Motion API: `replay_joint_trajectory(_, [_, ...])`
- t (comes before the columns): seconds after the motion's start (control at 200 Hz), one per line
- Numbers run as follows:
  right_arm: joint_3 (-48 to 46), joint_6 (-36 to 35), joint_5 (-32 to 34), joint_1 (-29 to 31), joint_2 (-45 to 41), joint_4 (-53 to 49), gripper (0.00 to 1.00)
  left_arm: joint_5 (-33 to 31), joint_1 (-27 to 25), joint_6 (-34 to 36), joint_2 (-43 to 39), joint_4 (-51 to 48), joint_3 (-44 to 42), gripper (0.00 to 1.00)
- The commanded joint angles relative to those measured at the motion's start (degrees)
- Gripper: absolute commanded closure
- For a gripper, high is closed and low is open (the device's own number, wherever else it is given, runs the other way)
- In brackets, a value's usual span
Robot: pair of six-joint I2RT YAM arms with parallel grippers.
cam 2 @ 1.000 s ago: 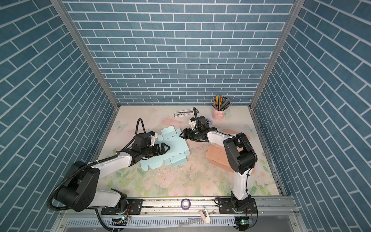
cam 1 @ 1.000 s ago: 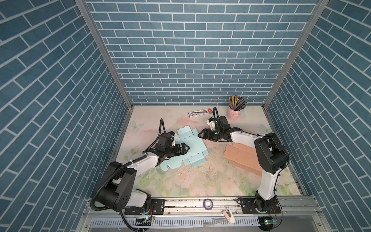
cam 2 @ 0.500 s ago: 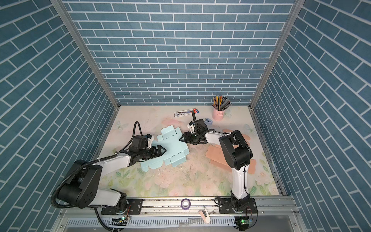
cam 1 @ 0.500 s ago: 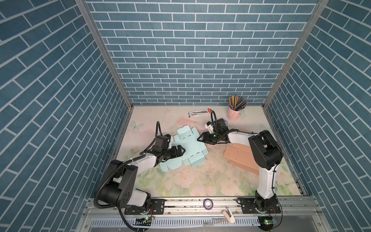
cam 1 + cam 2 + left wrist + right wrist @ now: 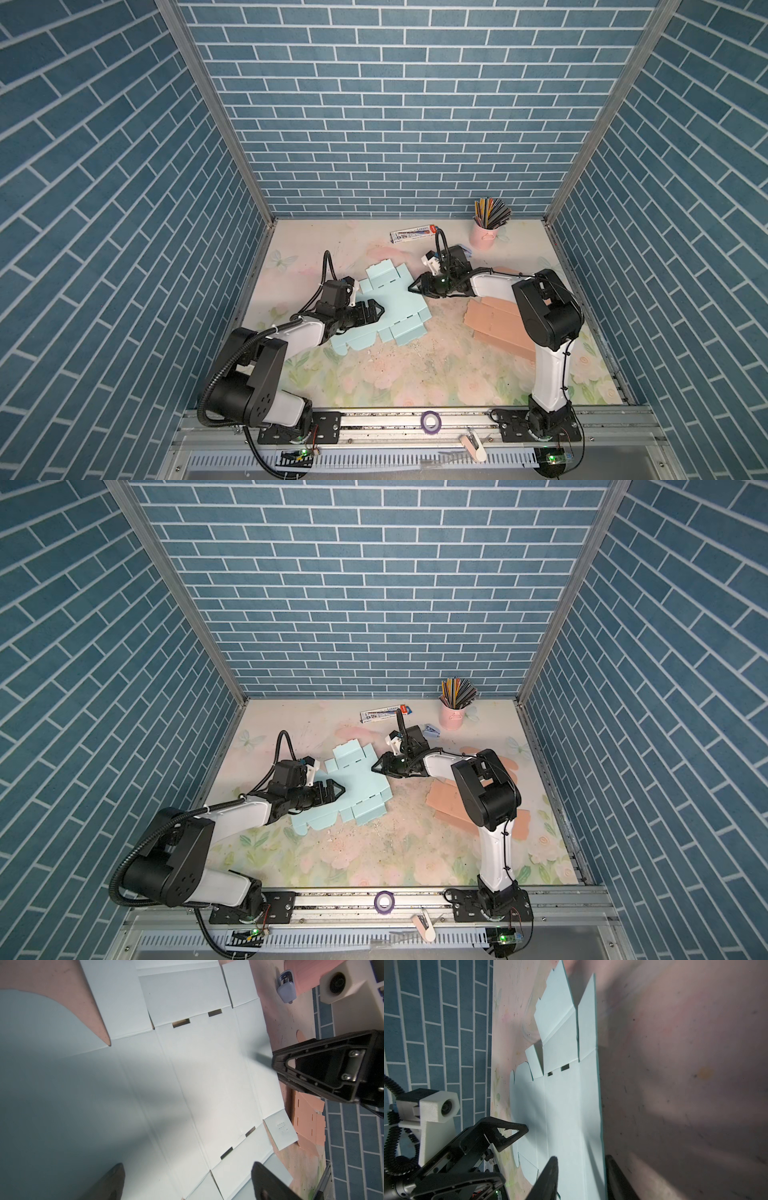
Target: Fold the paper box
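Counted: two arms, two grippers, one pale-blue paper box (image 5: pixel 395 309), one pink cup (image 5: pixel 482 237) of coloured sticks, one printed packet (image 5: pixel 413 233), one purple tape roll (image 5: pixel 430 420), one bluish clip (image 5: pixel 432 730). Salmon cardboard (image 5: pixel 494 324) at 3 o'clock, sheets too overlapped to count.

Left arm (image 5: pixel 299 332): rooted at 7 o'clock on the near rail, elbow folded low, forearm reaching toward 1 o'clock just above the table (image 5: pixel 374 386). Left gripper (image 5: pixel 376 311) slanted down over the box's 8 o'clock half, jaws spread wide; in the left wrist view both fingers (image 5: pixel 116 1178) far apart with bare paper between.

Right arm (image 5: pixel 494 286): rooted at 5 o'clock, lower link upright, elbow at 3 o'clock, forearm stretched low toward 9 o'clock. Right gripper (image 5: pixel 413 289) tip at the box's 2 o'clock edge, jaws narrowed yet parted, astride that edge in the right wrist view (image 5: pixel 581 1159); contact of pads with paper impossible to tell.

Box unfolded and flat, lying just toward 9 o'clock of the table's middle in both top views. Long axis roughly from 8 o'clock to 2 o'clock, rounded-tab end toward 8 o'clock beside the left gripper, straight end toward 2 o'clock. Side flaps pointing to 11 and 5 o'clock.
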Motion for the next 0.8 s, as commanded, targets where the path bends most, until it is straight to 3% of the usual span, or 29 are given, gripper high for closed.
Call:
replay_joint_trajectory(0.0, [0.27, 0.31, -1.12, 0.39, 0.82, 0.49, 0.66, -0.15, 0.45, 0.09, 1.04, -0.29, -1.17, 0.04])
replay_joint_trajectory(0.795, [-0.81, -2.55, -0.36, 1.01, -0.67, -0.90, 0.87, 0.31, 0.50, 0.17, 0.36, -1.30, -1.01, 0.05])
